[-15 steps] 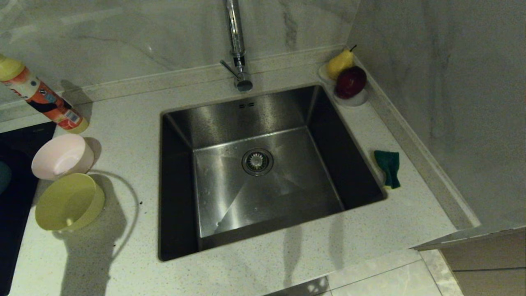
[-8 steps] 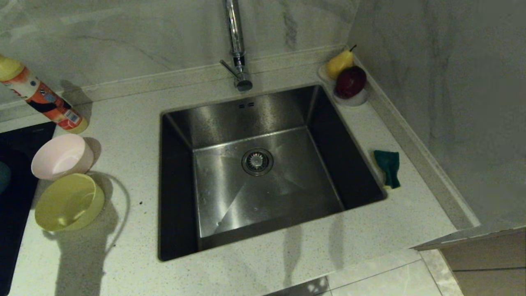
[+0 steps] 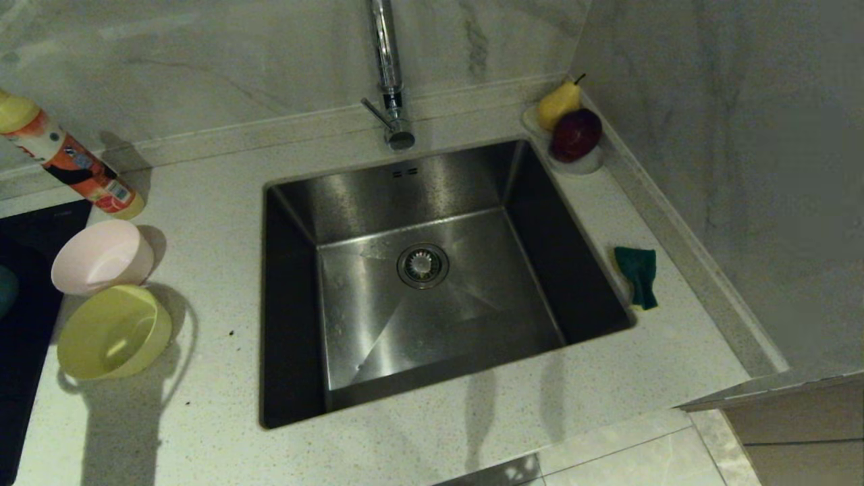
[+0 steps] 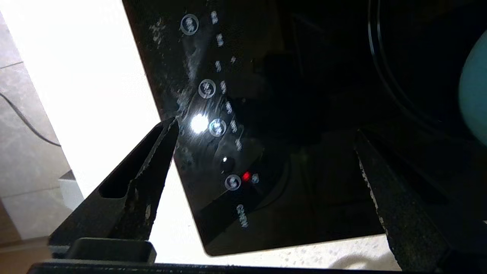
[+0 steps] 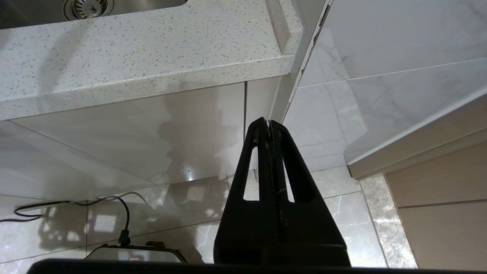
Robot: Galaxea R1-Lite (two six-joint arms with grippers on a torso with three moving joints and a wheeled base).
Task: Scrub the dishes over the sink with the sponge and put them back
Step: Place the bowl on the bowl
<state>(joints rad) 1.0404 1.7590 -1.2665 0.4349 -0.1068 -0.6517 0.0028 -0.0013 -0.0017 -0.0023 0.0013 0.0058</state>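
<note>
The sink (image 3: pixel 432 283) sits in the middle of the speckled countertop (image 3: pixel 216 196), its drain strainer (image 3: pixel 423 265) at the centre of the basin floor and the chrome faucet (image 3: pixel 388 74) rising behind its far rim; nothing lies in the basin. On the counter to the left of the sink stand 2 of the bowls, open side up: the pink bowl (image 3: pixel 102 258) farther back and the yellow bowl (image 3: pixel 113 331) nearer, their rims just touching or nearly so. The blue bowl (image 4: pixel 473 95) shows only as a pale blue edge in the left wrist view, over the black cooktop (image 4: pixel 289 114); in the head view only a sliver of it sits at the left border. The sponge (image 3: pixel 638 275) lies on the counter to the right of the sink, just beside its rim, green face up with a strip of yellow foam showing at the near end.

The left gripper (image 4: pixel 266 133) hangs above the cooktop's control strip, jaws spread wide with nothing between them. The right gripper (image 5: pixel 270 125) is parked low in front of the counter's edge, pointing at the cabinet front, jaws pressed together and holding nothing. Neither arm appears in the head view.

A detergent bottle (image 3: pixel 67 158) stands tilted at the back left; a white dish (image 3: pixel 586 162) with a pear (image 3: pixel 559 102) and a red apple (image 3: pixel 576 133) sits in the back right corner.
</note>
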